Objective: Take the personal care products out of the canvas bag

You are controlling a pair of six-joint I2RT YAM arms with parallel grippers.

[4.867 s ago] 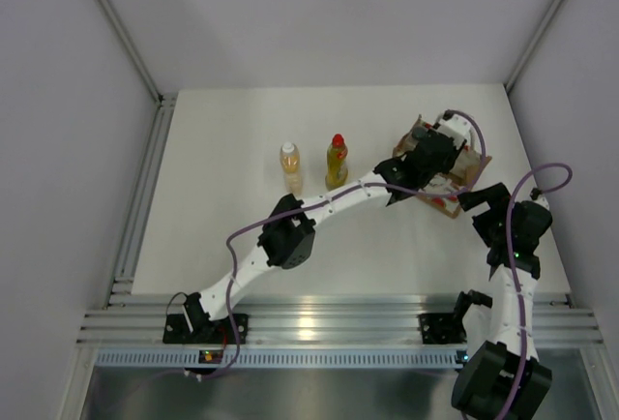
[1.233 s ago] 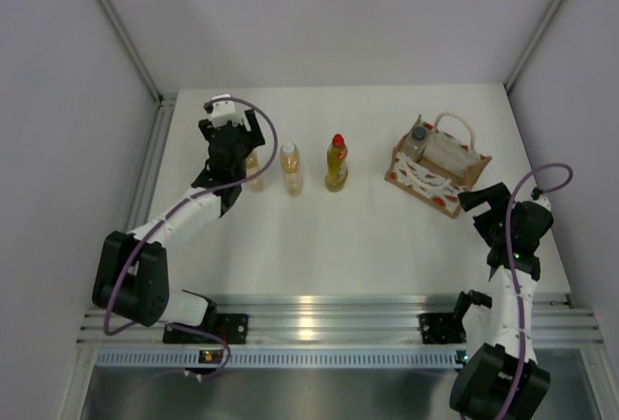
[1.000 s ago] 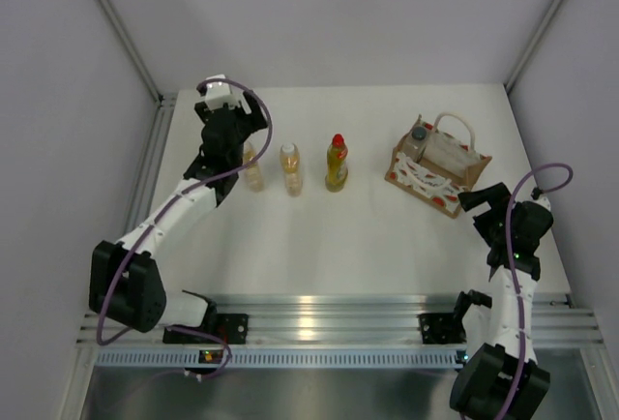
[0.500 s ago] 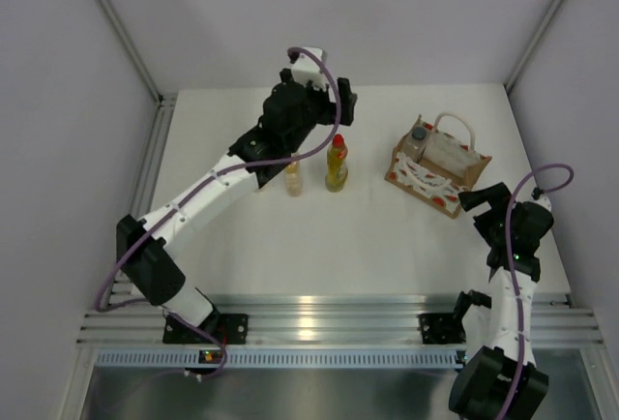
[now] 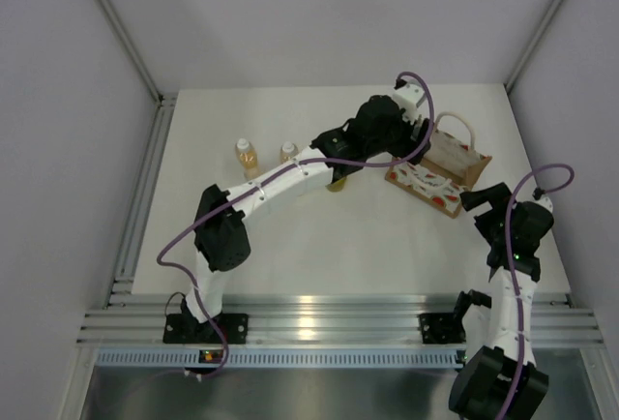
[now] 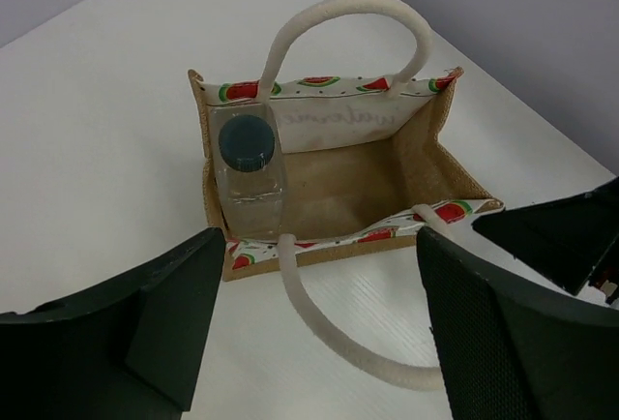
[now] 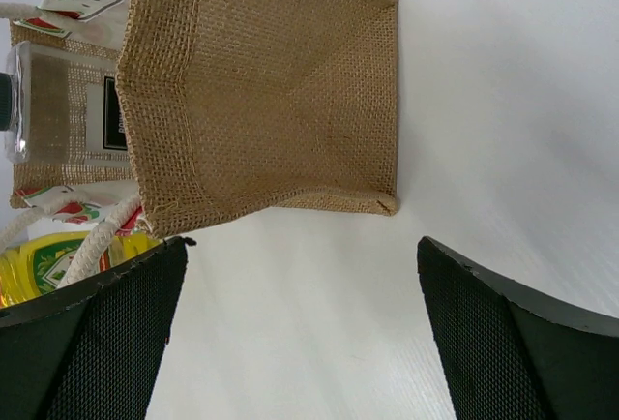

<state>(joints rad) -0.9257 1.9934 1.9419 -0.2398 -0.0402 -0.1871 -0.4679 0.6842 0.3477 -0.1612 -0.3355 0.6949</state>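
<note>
So, hovering the left pincer (image 6: 319,275) right over the open mouth of the bag (image 6: 334,125), spread wide and gripping nothing. Looking slantwise down at the clear bottle (image 6: 250,173), standing upright in one corner, pressing up against the end wall and showing its dark cap on top. Seeing nothing else inside, just bare burlap floor. Guessing at a line-up for the last grab here, coming from above and going for the cap end as the easiest bit to reach.

Parking the right pincer (image 7: 302,280) just beside the burlap end of the bag, also released and touching nothing. Probably waiting there to brace the bag against tipping or dragging during the lift, but only guessing.

Counting an amber bottle (image 5: 246,154) and its twin (image 5: 288,152) standing side by side on the surface (image 5: 319,246), well apart from the bag. Spotting the yellow bottle (image 7: 34,263) nearer the bag, mostly hiding under the left arm in the top view. Lining them up over there probably for leaving room around the bag.

Worrying a bit about the near handle (image 6: 329,343), flopping outward onto the surface right below the pincer, and the far handle (image 6: 343,14), arching up over the mouth. Needing a tight drop into that corner, squeezing in next to the wall without snagging either loop.
</note>
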